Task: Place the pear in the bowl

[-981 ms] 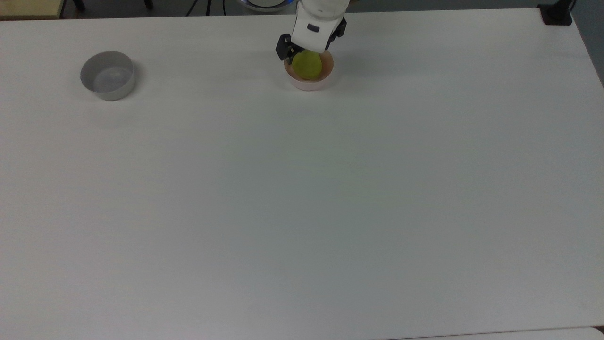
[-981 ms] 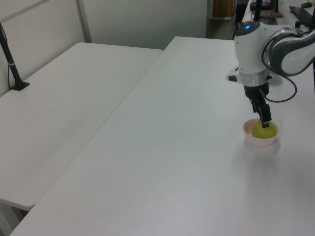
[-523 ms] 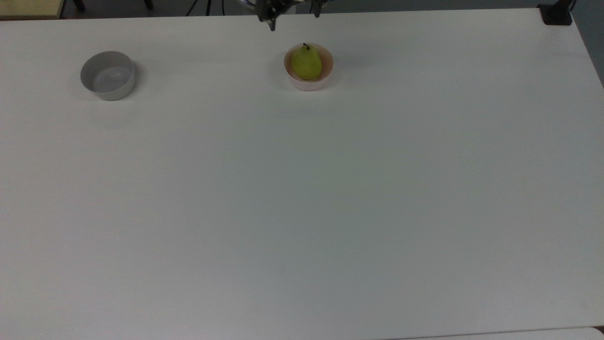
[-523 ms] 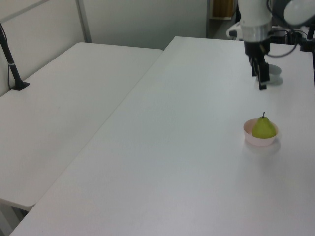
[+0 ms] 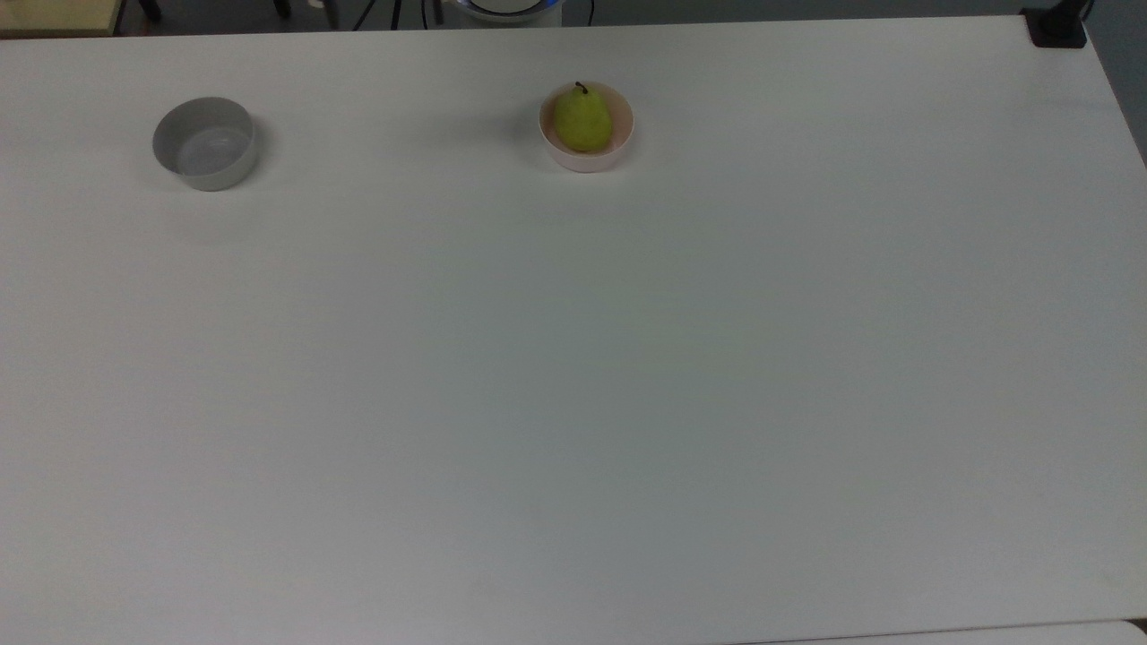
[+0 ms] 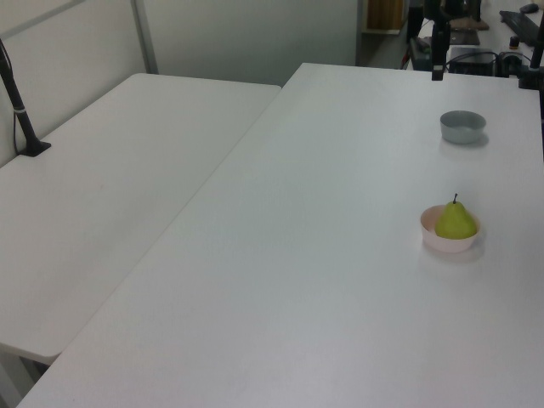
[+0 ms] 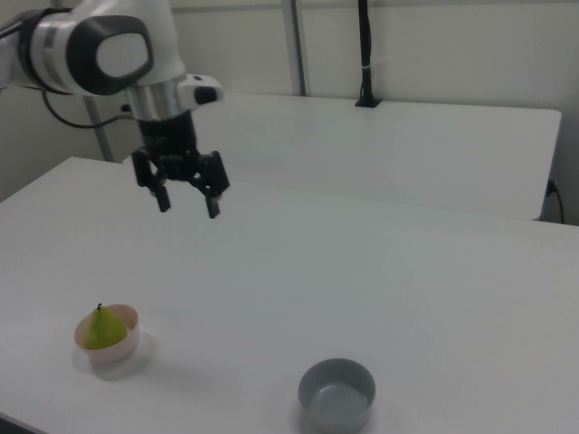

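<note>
A yellow-green pear (image 5: 582, 120) sits inside a small pale pink bowl (image 5: 586, 159) on a white table (image 5: 573, 376), its dark stem up; in the right view the pear (image 7: 106, 328) hides the bowl's (image 7: 109, 348) floor, so I cannot tell how it rests there; the robot's hand (image 7: 187, 204) hangs in the air well above the table and apart from the bowl, its two black fingers (image 7: 164, 199) spread wide with nothing between them; in the left view one dark finger (image 6: 439, 51) shows at the upper edge, the rest cut off; a grey bowl (image 5: 207, 143) stands well apart toward the top view's left, its far inner wall in sight.
</note>
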